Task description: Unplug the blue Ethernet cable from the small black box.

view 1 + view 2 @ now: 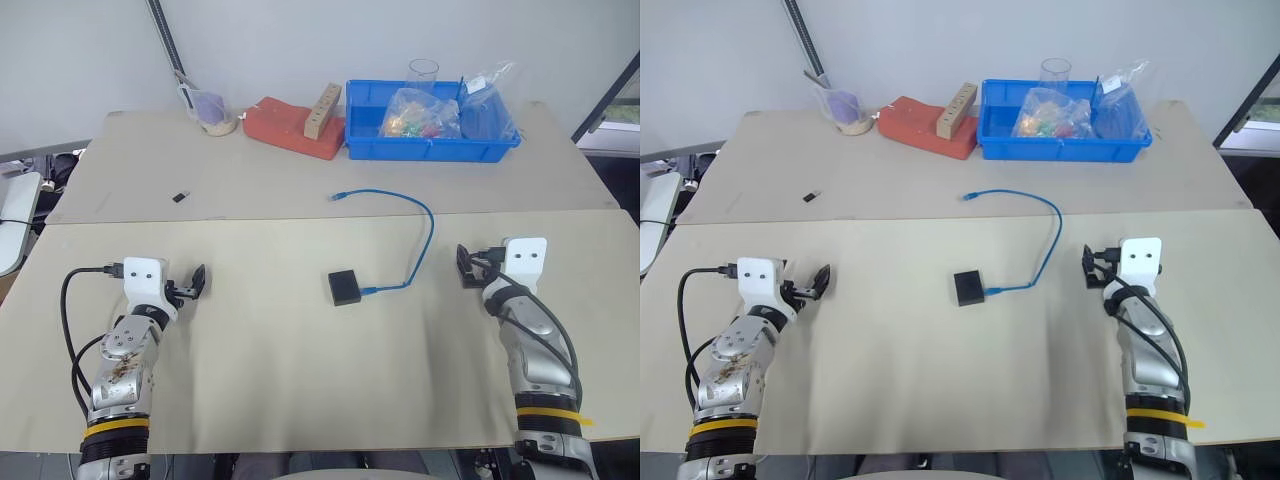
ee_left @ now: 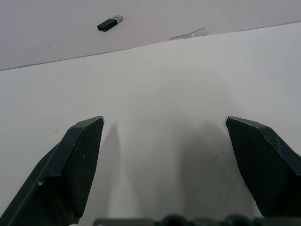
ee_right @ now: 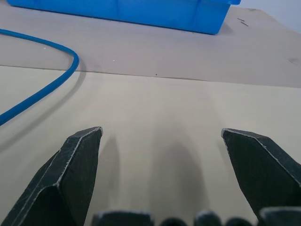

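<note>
- Left eye view: I'm seeing the small matte black rectangular plastic box (image 1: 344, 287) at frame centre, the thin bright-blue Ethernet cable (image 1: 425, 228) still plugged into its right side. I'd pin the box with the left gripper (image 1: 187, 284) and pull the plug straight out with the right gripper (image 1: 470, 266).
- Wrist views: both grippers' jaws are standing wide apart, empty, over smooth beige tabletop (image 2: 164, 94).

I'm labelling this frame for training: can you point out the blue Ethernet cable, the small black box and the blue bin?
blue Ethernet cable (image 1: 428, 232), left eye view, on its curve.
small black box (image 1: 344, 287), left eye view, top face.
blue bin (image 1: 430, 150), left eye view, front wall.
</note>
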